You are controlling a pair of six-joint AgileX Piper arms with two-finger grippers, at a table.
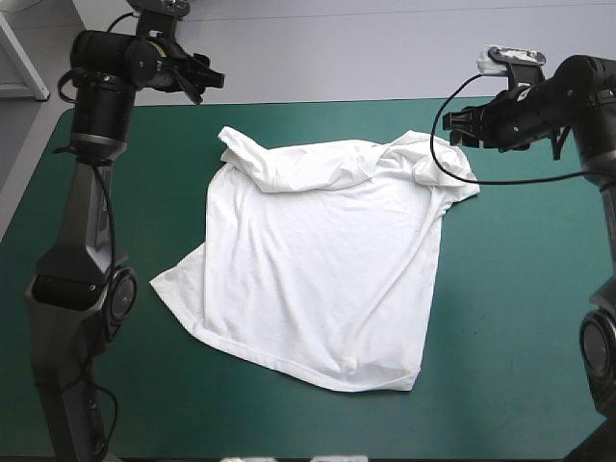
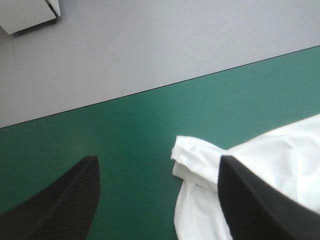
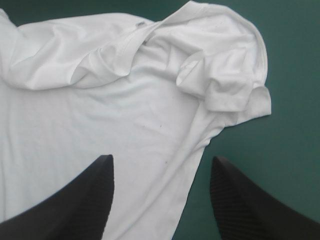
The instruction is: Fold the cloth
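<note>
Both grippers are held open and nothing is gripped by them: the left gripper (image 2: pixel 159 160) is raised over the far left corner of the table and the right gripper (image 3: pixel 161 159) over the far right part, with the black fingers (image 3: pixel 75 205) standing well apart. The T-shirt (image 1: pixel 318 269) is laid in the middle of the teal-green cover (image 1: pixel 510 308), mostly spread flat. Its long axis runs from the far edge toward the near edge and is slanted a little. The collar end is found at the far side, where the cloth is doubled over into a soft, rumpled band from shoulder to shoulder. The right gripper is judged to be the nearer one, because the shirt's side edge passes between its fingers and the bunched sleeve (image 3: pixel 235 85) lies just ahead of it. At the left gripper only the rolled shoulder corner (image 2: pixel 192 157) is seen between the fingers, close to one of them, and the rest of the gap shows bare cover. The fabric is thin, white and limp, with shallow creases. It is expected that more than one layer must be pinched at the doubled band, and that a single layer could slip.
</note>
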